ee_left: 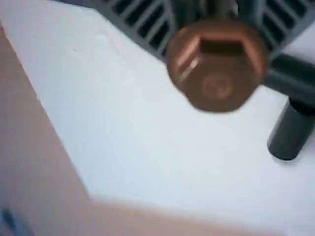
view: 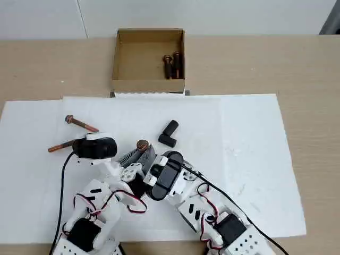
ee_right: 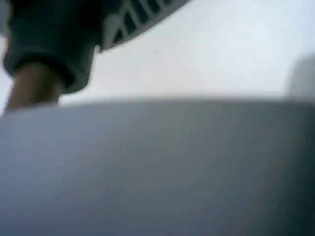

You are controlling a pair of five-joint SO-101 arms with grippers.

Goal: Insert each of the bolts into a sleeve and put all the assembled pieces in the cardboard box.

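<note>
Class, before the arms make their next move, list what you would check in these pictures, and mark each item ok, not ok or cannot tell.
1. Copper hex-head bolt at the arms' ends sits in a dark cylindrical sleeve: ok, a copper shank shows below it.
2. Firm grip on that bolt: cannot tell.
3. Open brown cardboard box has room: ok, two assembled pieces lie at one side.
4. Spare black sleeves on the white sheet: ok, two.
5. All bolts used: not ok, two loose copper bolts remain.
</note>
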